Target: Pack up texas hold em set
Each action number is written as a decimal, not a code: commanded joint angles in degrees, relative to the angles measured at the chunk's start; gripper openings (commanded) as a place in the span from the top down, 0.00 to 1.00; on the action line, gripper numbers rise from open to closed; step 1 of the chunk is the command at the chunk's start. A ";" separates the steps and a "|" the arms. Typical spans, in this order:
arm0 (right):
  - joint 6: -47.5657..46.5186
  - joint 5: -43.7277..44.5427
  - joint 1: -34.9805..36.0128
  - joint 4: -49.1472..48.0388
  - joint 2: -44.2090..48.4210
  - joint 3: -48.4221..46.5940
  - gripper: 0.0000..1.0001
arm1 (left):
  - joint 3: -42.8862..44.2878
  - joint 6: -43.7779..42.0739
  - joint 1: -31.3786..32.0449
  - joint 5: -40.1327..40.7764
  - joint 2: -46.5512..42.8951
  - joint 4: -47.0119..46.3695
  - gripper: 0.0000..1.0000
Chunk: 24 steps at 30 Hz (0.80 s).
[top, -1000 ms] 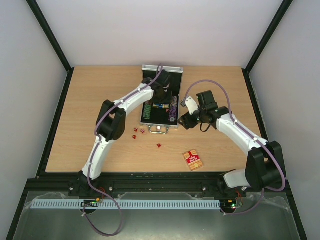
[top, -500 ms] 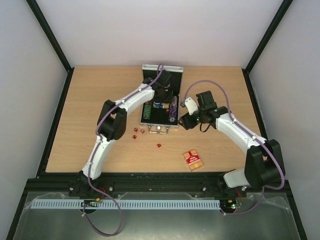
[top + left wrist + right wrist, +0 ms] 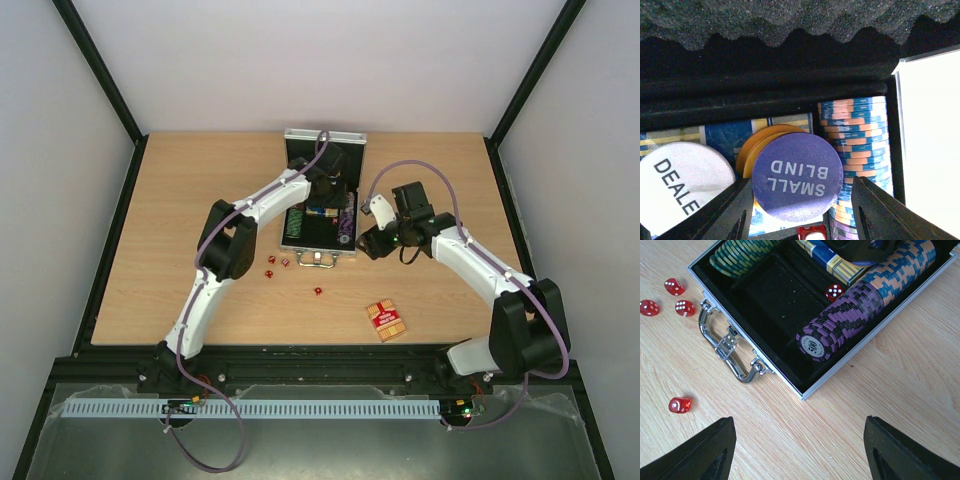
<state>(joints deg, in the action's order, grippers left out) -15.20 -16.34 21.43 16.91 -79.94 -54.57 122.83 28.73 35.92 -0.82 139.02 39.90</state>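
The silver case (image 3: 318,251) lies open at mid-table, its foam lid (image 3: 790,20) raised at the back. My left gripper (image 3: 802,180) is inside it, open around a purple "SMALL BLIND" disc (image 3: 797,176). The left finger is at the disc's edge and the right finger stands apart from it. The disc leans on orange discs (image 3: 757,145), beside a white dealer disc (image 3: 682,185) and a blue-orange chip row (image 3: 857,135). My right gripper (image 3: 797,440) hovers open over bare table by the case's right front corner (image 3: 840,371). The red card deck (image 3: 386,320) lies front right.
Purple chips (image 3: 840,320), green chips (image 3: 740,255) and one red die (image 3: 834,291) sit in the case. Three dice (image 3: 674,286) cluster left of the handle (image 3: 725,347), and another die (image 3: 680,404) lies nearer the front. Black frame rails border the table.
My left gripper's jaws have widened a little around the purple disc. The right arm has barely moved.
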 commanded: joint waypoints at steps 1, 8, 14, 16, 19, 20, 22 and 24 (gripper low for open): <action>-0.44 -0.27 -0.16 2.25 -0.39 0.67 0.29 | 1.08 -0.08 -0.40 0.82 0.64 0.99 0.43; -0.53 -0.19 -0.16 2.21 -0.15 0.64 0.29 | 0.50 0.04 -0.33 1.50 -0.80 1.19 0.43; -0.53 -0.25 -0.16 2.25 -0.01 0.59 0.29 | -2.53 0.16 -0.07 2.16 -5.30 0.59 0.43; -0.53 -0.27 -0.16 2.25 0.11 0.65 0.29 | -5.34 0.39 0.18 2.31 -7.74 -0.24 0.43; -0.53 -0.27 -0.16 2.13 0.22 0.61 0.29 | -10.51 0.79 0.43 2.47 -11.90 -1.72 0.42; -0.55 -0.27 -0.16 2.24 0.22 0.60 0.29 | -11.86 0.80 0.56 2.55 -13.25 -1.95 0.43; -0.55 -0.30 -0.16 2.19 0.29 0.67 0.29 | -14.92 0.88 0.77 2.86 -15.92 -2.44 0.43; -0.54 -0.28 -0.16 2.17 0.29 0.61 0.29 | -18.49 0.60 1.03 2.62 -19.12 -3.35 0.42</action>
<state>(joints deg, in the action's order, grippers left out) -15.20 -16.34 21.43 16.91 -79.94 -54.57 109.16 29.06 36.27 1.08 126.54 38.52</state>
